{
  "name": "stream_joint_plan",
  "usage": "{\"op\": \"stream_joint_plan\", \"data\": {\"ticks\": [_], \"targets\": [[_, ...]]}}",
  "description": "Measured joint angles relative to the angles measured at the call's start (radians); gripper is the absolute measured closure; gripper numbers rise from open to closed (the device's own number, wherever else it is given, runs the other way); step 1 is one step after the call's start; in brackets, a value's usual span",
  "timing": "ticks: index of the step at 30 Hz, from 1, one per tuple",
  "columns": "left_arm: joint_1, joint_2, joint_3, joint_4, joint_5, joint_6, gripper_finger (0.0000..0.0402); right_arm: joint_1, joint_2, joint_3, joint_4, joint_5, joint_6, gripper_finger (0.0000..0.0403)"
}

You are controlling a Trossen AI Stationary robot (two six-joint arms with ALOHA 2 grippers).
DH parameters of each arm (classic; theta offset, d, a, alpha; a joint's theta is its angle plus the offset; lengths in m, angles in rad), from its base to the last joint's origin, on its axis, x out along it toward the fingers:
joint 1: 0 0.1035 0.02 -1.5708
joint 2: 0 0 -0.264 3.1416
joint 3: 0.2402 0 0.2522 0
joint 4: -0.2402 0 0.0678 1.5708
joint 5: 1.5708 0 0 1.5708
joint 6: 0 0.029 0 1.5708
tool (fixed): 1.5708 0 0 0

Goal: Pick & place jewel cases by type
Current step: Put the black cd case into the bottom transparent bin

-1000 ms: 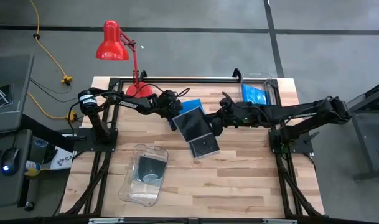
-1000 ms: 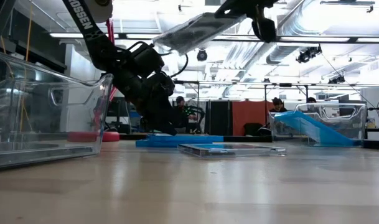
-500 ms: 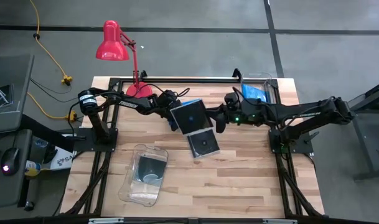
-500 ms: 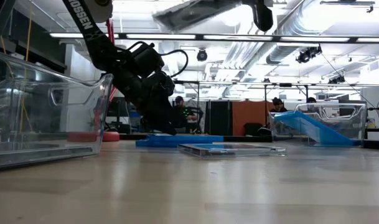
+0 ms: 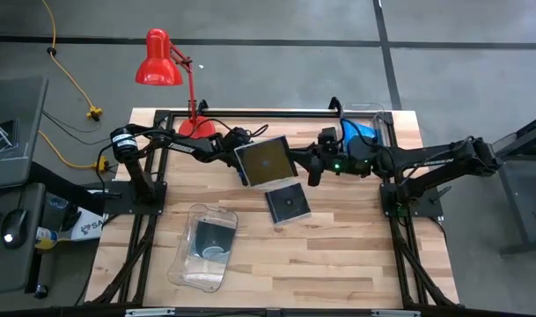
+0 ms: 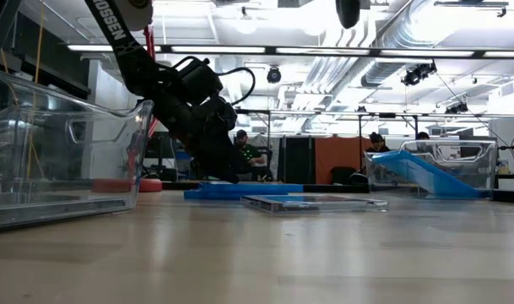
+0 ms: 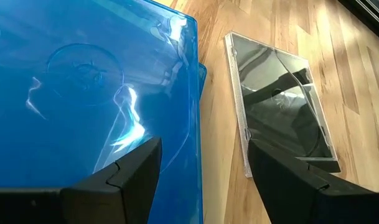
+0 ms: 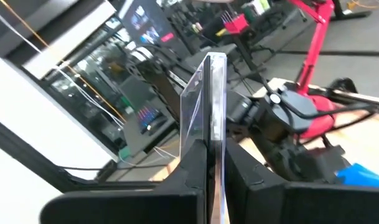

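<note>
High view: your right pincer (image 5: 296, 163) hangs over the middle of the tabletop (image 5: 338, 255), pinched shut on the edge of a dark jewel case (image 5: 264, 162) lifted clear of the wood and turned face-up toward the camera. You will find a second dark case (image 5: 288, 204) lying flat just beneath and toward the near edge. Your left pincer (image 5: 242, 151) sits low near the far side, beside the raised case. A clear bin (image 5: 205, 245) at the near left holds one dark case; a second bin (image 5: 364, 130) at the far right corner holds blue cases (image 5: 360, 134). A red lamp (image 5: 159, 60) stands at the far left corner.

Low view: you see the left arm (image 6: 185, 101) reaching down to a blue case (image 6: 240, 191) flat on the tabletop, with the dark case (image 6: 311, 203) lying just in front of it. The far-right bin (image 6: 459, 169) shows a blue case leaning tilted inside. Seated people appear in the room behind.

Left wrist view: your left pincer (image 7: 201, 180) is spread, fingers (image 7: 124, 174) resting over the blue case (image 7: 83, 93); it grips nothing. The dark case (image 7: 279, 127) lies beside it, apart, on the wood.

Right wrist view: your right pincer (image 8: 214, 155) is pressed onto the held case (image 8: 208, 99), seen edge-on and upright between the fingers.
</note>
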Motion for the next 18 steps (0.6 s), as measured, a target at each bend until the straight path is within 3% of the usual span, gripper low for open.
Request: {"op": "stream_joint_plan", "data": {"ticks": [18], "targets": [[0.000, 0.000, 0.000, 0.000, -0.006, 0.000, 0.0163, 0.000, 0.000, 0.000, 0.199, -0.065, -0.143, 0.0395]]}}
